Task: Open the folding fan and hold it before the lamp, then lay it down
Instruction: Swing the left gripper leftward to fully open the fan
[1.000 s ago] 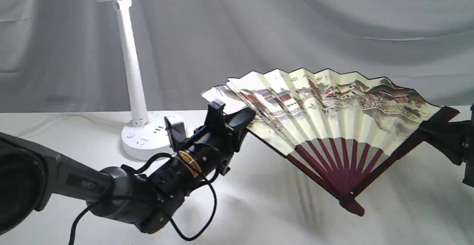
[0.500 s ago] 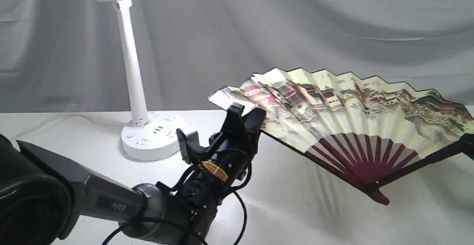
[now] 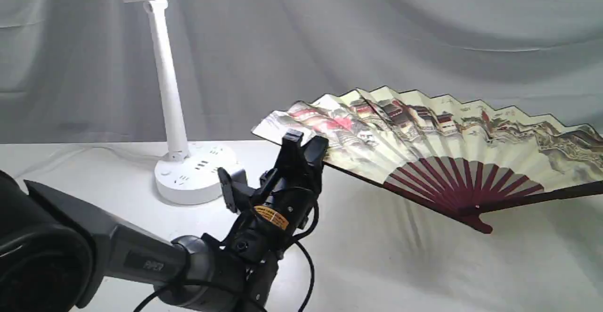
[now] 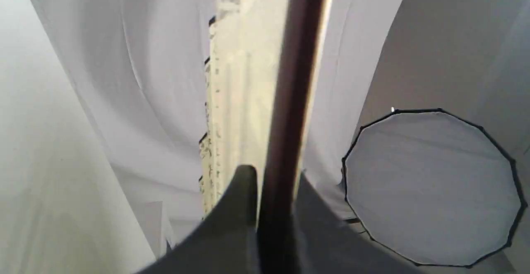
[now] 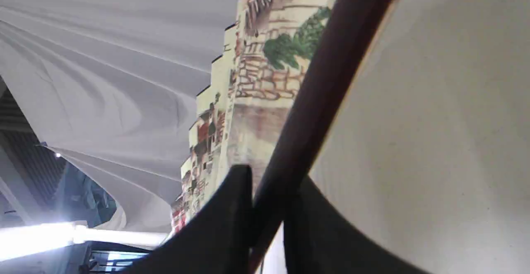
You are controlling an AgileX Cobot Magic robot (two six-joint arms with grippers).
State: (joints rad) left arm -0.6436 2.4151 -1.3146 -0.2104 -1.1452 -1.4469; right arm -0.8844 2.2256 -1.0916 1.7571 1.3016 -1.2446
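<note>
The left hand [image 3: 306,142] is clamped on one guard of the folding fan [image 3: 452,133], the right hand [image 5: 267,191] on the other guard — opening looks done. The fan hangs spread low over the counter [image 3: 377,274], beside the lamp [image 3: 165,81] — laying it down is not yet done.

folding fan [image 3: 447,133]: matt pleated paper, dark wooden ribs; lamp [image 3: 166,83]: smooth white plastic; backdrop [image 3: 424,29]: matt grey cloth, creased

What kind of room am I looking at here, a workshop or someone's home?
Most likely a staged filming set in a lab or studio: a draped white cloth backdrop, a white cloth-covered table, and a round white black-rimmed light diffuser.
</note>
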